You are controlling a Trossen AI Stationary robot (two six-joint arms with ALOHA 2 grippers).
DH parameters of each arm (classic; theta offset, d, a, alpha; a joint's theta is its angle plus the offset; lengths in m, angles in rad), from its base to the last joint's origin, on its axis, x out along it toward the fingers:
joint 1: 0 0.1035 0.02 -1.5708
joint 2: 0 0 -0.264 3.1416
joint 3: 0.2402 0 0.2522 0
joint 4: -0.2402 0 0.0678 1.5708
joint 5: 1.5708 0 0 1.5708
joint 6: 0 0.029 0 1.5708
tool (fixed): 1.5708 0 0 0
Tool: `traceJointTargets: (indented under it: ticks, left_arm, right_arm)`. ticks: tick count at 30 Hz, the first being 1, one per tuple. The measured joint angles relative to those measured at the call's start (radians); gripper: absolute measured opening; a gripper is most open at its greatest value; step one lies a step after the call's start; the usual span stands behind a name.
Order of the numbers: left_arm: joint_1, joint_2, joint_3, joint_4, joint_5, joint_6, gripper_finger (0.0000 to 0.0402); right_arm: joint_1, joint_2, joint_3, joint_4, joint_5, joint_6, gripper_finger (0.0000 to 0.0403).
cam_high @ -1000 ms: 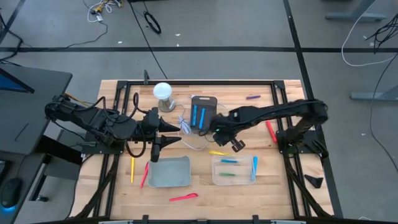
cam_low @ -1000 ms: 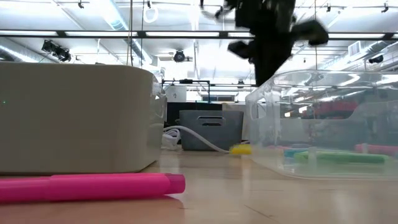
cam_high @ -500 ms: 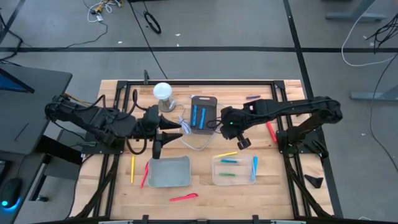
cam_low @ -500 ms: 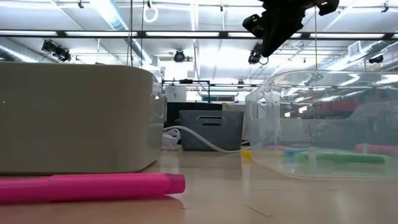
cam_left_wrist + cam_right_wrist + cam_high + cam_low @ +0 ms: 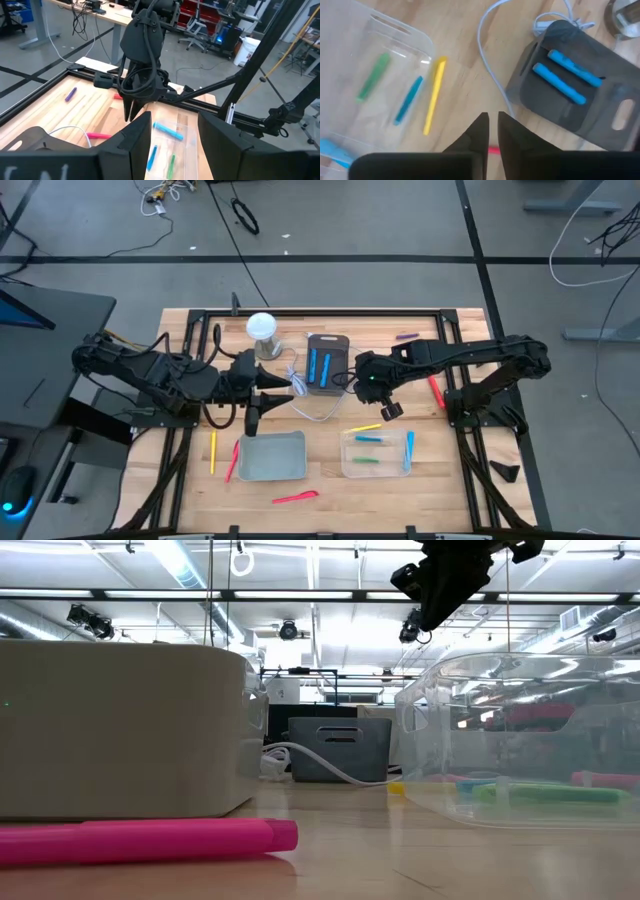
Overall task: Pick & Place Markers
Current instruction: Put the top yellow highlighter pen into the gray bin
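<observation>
My right gripper [image 5: 388,410] hangs above the table's middle, pointing steeply down. Its fingers [image 5: 481,131] are a narrow slit apart, with nothing between them. Just under and in front of it a yellow marker [image 5: 434,95] lies flat on the wood beside the clear bin [image 5: 345,470]. The bin holds green, blue and light-blue markers [image 5: 374,75]. A pink marker [image 5: 97,135] lies on the table below the gripper. My left gripper [image 5: 283,392] waits open above the table, left of centre, by the grey tray's [image 5: 272,458] far edge.
A dark box [image 5: 340,342] with two blue markers [image 5: 560,82] stands at the far middle, with a white cable [image 5: 490,65] in front of it. Loose markers lie about: pink [image 5: 295,497] near the front edge, yellow [image 5: 212,452] and red [image 5: 233,460] left of the tray, red [image 5: 436,390] and purple [image 5: 405,336] at the right.
My right gripper has risen higher above the table, by the yellow marker, and drawn a little toward the right edge. It is moving now, and its fingers are opening. The yellow marker has slid a little toward the right edge and turned slightly. It lies on the table by the clear bin.
</observation>
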State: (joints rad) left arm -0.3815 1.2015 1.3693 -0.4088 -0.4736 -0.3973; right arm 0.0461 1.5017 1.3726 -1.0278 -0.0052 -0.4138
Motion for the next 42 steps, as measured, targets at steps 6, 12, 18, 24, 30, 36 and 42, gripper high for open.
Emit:
traceJointTargets:
  ticks: [6, 12, 18, 24, 30, 36, 42]
  left_arm:
    - [0.000, 0.000, 0.000, -0.001, 0.000, -0.003, 0.0170]
    - [0.000, 0.000, 0.000, -0.009, 0.044, -0.011, 0.0170]
    - [0.000, 0.000, 0.000, -0.009, 0.068, -0.011, 0.0170]
    - [0.000, 0.000, 0.000, -0.009, 0.051, -0.011, 0.0170]
    - [0.000, 0.000, 0.000, -0.009, 0.049, -0.011, 0.0170]
    - [0.000, 0.002, 0.000, -0.008, 0.049, -0.010, 0.0170]
    - [0.001, 0.003, 0.000, -0.008, 0.048, -0.010, 0.0170]
  right_arm:
    - [-0.025, 0.028, -0.044, 0.040, -0.126, 0.077, 0.0084]
    - [-0.033, 0.030, -0.125, 0.094, -0.092, 0.117, 0.0138]
    - [-0.025, 0.030, -0.141, 0.054, -0.083, 0.119, 0.0170]
    - [-0.006, 0.061, -0.243, 0.114, -0.089, 0.144, 0.0169]
    - [0.031, 0.066, -0.330, 0.275, -0.096, 0.204, 0.0169]
    - [0.056, 0.066, -0.404, 0.367, -0.120, 0.222, 0.0169]
    - [0.059, 0.116, -0.434, 0.404, -0.134, 0.240, 0.0169]
